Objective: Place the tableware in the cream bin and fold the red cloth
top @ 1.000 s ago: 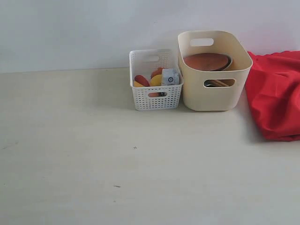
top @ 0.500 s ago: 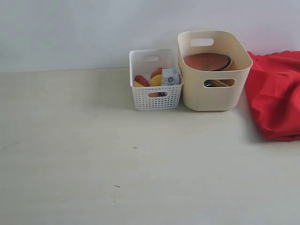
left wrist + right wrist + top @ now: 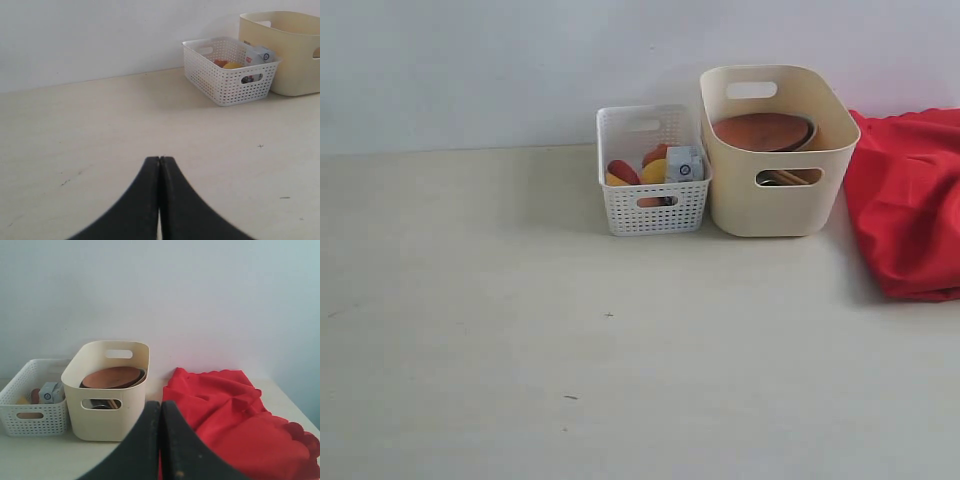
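The left pincer (image 3: 160, 159) and the right pincer (image 3: 160, 403) are shown with black jaws pressed together and nothing held between them. On the pale counter (image 3: 520, 350), a round terracotta-brown plate (image 3: 760, 131) is seen leaned inside the tall cream plastic bin (image 3: 780, 205), and wooden chopsticks (image 3: 788, 177) are glimpsed through its handle cut-out. A small white lattice-walled basket (image 3: 655, 215) of food is set just beside the bin, and the bright red scalloped cloth (image 3: 910, 200) is heaped, rumpled, on the bin's other side.

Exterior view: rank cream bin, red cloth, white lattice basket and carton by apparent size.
1. The cream bin and the red cloth: similar visible area, and the cloth runs off frame, so I won't rank them.
2. The white lattice basket.
3. The blue-white carton, inside that basket.
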Motion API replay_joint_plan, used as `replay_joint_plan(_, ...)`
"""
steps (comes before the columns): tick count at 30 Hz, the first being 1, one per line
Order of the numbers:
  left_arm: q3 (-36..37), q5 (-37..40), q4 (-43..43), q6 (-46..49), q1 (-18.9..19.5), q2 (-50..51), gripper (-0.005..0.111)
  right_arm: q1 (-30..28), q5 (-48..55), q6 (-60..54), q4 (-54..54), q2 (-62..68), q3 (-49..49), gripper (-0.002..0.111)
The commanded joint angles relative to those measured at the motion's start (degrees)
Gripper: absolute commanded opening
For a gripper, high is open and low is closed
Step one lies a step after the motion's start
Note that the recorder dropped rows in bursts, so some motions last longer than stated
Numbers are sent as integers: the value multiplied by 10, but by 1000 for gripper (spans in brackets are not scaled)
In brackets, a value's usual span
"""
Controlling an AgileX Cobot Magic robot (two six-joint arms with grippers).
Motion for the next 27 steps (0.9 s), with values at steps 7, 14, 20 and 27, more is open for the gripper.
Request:
replay_joint_plan(7, 2, -6, 0, 2, 2, -3, 0, 60, -4, -3, -2, -2, 4, 0)
replay_joint_plan(14, 2, -6, 0, 2, 2, -3, 0, 96, -38, -1, 0, -14, 57, 0)
replay_joint_plan(20, 2, -6, 0, 2, 2, -3, 0, 99, -86, 16, 3, -39, 135, 0)
replay_joint_plan(27, 2, -6, 0, 2, 2, -3, 0, 99, -123, 16, -9, -45, 187, 0)
